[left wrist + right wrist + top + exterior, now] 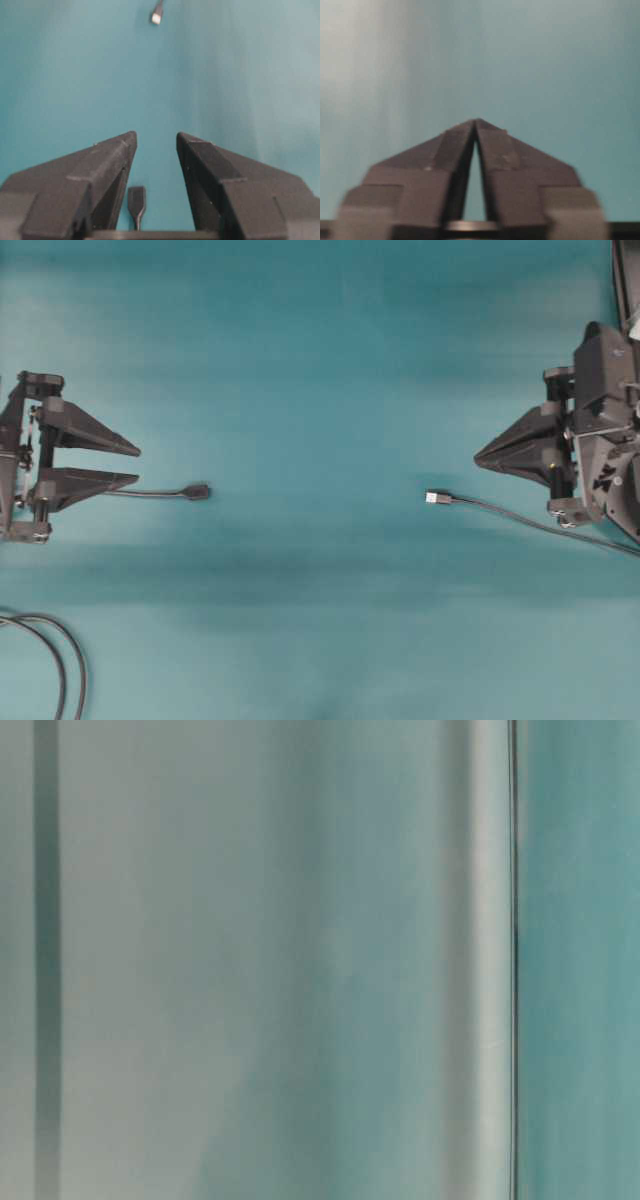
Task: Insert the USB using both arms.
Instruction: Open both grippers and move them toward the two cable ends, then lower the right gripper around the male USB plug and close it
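Judging by its looks, the socket end (198, 491) near the table's left edge is light and small, a black moulded head on a thin cable (145, 494) that will bend and drag as it is lifted; the stiff head itself, not the limp cable, is the place to take hold. Its cable runs back under the lower finger of the left pincer (138, 464), and in the left wrist view the black head (136, 199) lies low between the two fingers, touched by neither as far as can be seen. That left pincer is spread, with clear table showing between its tips, and it pinches nothing. Looped dark cables (62, 660) lie at the table's lower left corner, well apart from the work.

Toward the right edge rests the USB (438, 498), silver tip pointing left across a wide bare stretch of table toward the socket end. It too should be light and rigid at the plug, slippery on the metal tip, so the short grey body behind the tip is the better hold; its cable (540, 523) trails off to the right edge. The right pincer (477, 455) sits above and beside the plug, not touching it. Its tips stand almost pressed together, with only a thin slit between them in the right wrist view, and they hold nothing.
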